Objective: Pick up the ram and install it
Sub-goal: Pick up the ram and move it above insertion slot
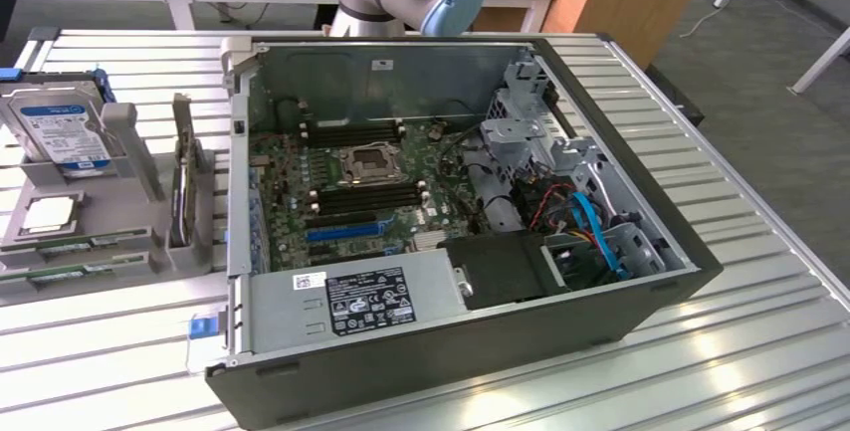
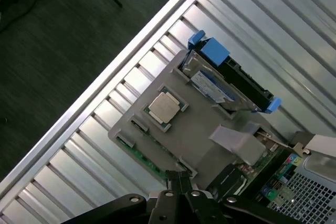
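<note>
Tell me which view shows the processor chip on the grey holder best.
The wrist view: the processor chip lies face-up, square lid plain. The exterior view catches the chip at a slant, on the exterior view's left.

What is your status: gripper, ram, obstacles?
Gripper shut, empty, over gray holder. Ram in holder slot, not yet picked. Hard drive in same holder, apart from ram.

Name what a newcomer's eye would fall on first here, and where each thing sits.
The open computer case fills the middle of the slatted table, its motherboard bared. At the exterior view's left a grey holder carries a blue-framed hard drive and the green ram; the shut gripper hangs over its edge.
</note>
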`<state>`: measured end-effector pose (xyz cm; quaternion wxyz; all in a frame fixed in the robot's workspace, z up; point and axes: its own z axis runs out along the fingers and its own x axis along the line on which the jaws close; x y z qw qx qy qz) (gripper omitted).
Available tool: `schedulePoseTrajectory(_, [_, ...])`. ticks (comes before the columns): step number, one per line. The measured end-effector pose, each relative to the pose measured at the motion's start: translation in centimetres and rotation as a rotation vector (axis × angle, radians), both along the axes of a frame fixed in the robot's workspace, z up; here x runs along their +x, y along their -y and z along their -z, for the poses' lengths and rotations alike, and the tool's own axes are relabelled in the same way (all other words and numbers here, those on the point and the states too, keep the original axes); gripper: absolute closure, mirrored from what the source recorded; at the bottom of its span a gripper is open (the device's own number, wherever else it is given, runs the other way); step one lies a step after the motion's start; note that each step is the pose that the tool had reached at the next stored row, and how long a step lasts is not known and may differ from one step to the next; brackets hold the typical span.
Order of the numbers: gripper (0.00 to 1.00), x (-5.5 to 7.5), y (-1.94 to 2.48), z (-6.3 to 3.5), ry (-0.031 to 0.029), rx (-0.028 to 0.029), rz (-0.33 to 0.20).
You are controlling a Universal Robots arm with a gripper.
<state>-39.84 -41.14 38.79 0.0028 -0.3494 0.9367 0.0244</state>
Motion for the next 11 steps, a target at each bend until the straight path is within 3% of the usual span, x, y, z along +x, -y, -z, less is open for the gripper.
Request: schedulePoseTrajectory(11, [0.9, 0.0, 0.0, 0.0, 0.0, 0.0, -0.099])
